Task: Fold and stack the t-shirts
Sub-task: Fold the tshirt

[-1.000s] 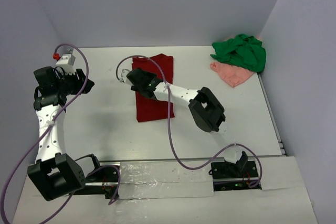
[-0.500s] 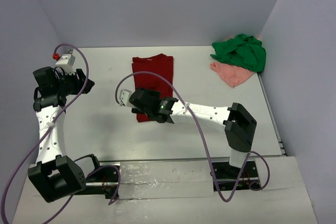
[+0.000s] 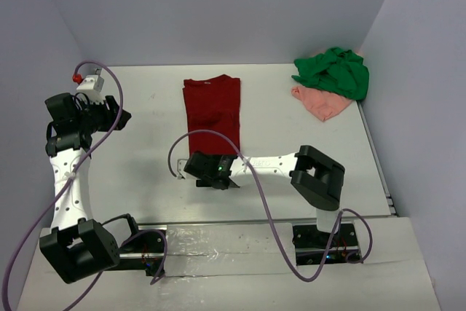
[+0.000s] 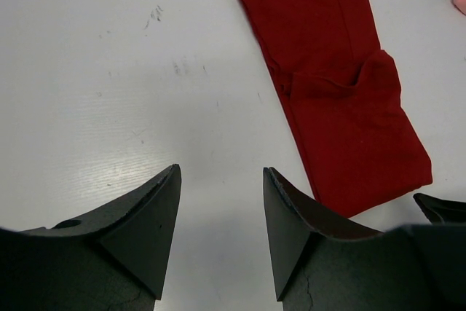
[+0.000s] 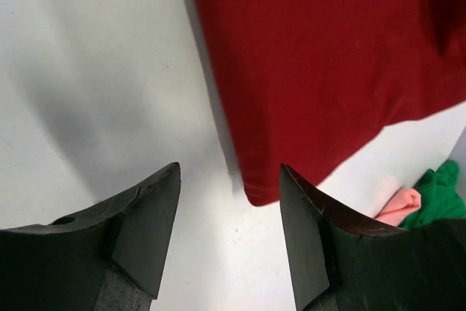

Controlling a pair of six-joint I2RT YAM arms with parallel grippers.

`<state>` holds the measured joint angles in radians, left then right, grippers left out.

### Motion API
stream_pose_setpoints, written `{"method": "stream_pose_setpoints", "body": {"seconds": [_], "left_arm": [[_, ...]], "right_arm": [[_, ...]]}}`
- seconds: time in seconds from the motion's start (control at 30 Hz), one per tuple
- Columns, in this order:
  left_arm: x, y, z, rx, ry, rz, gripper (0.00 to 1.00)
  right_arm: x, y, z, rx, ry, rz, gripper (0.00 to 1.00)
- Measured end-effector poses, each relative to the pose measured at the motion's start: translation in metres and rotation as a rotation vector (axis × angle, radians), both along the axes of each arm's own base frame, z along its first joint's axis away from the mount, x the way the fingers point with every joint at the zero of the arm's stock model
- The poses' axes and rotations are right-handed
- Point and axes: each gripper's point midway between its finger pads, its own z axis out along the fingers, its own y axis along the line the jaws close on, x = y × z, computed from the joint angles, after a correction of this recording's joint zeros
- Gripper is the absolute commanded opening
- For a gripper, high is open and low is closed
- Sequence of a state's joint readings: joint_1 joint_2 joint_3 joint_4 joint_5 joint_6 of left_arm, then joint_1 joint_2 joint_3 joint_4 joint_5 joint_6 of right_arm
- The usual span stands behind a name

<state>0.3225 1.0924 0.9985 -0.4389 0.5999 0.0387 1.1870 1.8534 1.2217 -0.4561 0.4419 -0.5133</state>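
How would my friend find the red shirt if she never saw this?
Start in the middle of the white table, toward the back. There lies a dark red cloth t-shirt, folded into a long flat strip. The crumpled bright green t-shirt and pale pink t-shirt are heaped in the far right corner; only the red one lies flat.

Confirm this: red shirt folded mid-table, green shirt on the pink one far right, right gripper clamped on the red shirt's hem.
Wrong on the grip. The right wrist view shows the right gripper open and empty at a corner of the red shirt. The rest holds: it is folded mid-table, with the green shirt on the pink one far right.
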Motion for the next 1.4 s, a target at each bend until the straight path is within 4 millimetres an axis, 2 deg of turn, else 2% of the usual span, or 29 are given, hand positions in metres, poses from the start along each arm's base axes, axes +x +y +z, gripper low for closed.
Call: {"method": "stream_pose_setpoints", "body": {"seconds": [0.17, 0.27, 0.5, 0.7, 0.77, 0.8, 0.83, 0.87, 0.97, 1.1, 1.2, 1.3, 1.4], "left_arm": [[0.0, 0.0, 0.001, 0.001, -0.003, -0.001, 0.58], [0.0, 0.0, 0.001, 0.002, -0.004, -0.001, 0.58], [-0.002, -0.001, 0.002, 0.005, -0.007, -0.002, 0.58], [-0.004, -0.001, 0.006, 0.009, -0.017, -0.003, 0.58], [-0.004, -0.001, 0.006, 0.011, -0.018, -0.004, 0.58], [-0.004, -0.001, 0.005, 0.011, -0.018, -0.004, 0.58], [-0.004, -0.001, 0.005, 0.011, -0.016, -0.004, 0.58], [-0.004, -0.001, 0.004, 0.012, -0.015, -0.004, 0.58], [-0.004, -0.001, 0.003, 0.012, -0.013, -0.005, 0.58], [-0.004, -0.001, 0.003, 0.013, -0.014, -0.006, 0.58], [-0.004, -0.001, 0.003, 0.015, -0.015, -0.009, 0.58], [-0.004, -0.001, 0.003, 0.017, -0.016, -0.012, 0.58], [-0.005, -0.002, 0.003, 0.017, -0.015, -0.016, 0.58]], "right_arm": [[-0.003, 0.005, -0.013, -0.009, 0.018, 0.012, 0.62], [-0.002, 0.007, -0.029, -0.037, 0.018, 0.022, 0.62], [0.023, 0.02, -0.026, -0.047, -0.113, 0.007, 0.61], [0.053, 0.019, -0.025, -0.068, -0.201, -0.049, 0.58], [0.065, 0.018, -0.026, -0.075, -0.203, -0.077, 0.46], [0.071, 0.019, -0.028, -0.075, -0.191, -0.093, 0.34], [0.076, 0.018, -0.031, -0.08, -0.179, -0.108, 0.07], [0.08, 0.016, -0.034, -0.089, -0.167, -0.117, 0.0], [0.089, 0.01, -0.036, -0.095, -0.14, -0.152, 0.0], [0.086, 0.007, -0.037, -0.099, -0.105, -0.156, 0.0], [0.073, 0.004, -0.036, -0.107, -0.064, -0.149, 0.0], [0.044, 0.005, -0.033, -0.121, 0.011, -0.121, 0.0], [0.001, 0.011, -0.028, -0.134, 0.098, -0.064, 0.0]]}}
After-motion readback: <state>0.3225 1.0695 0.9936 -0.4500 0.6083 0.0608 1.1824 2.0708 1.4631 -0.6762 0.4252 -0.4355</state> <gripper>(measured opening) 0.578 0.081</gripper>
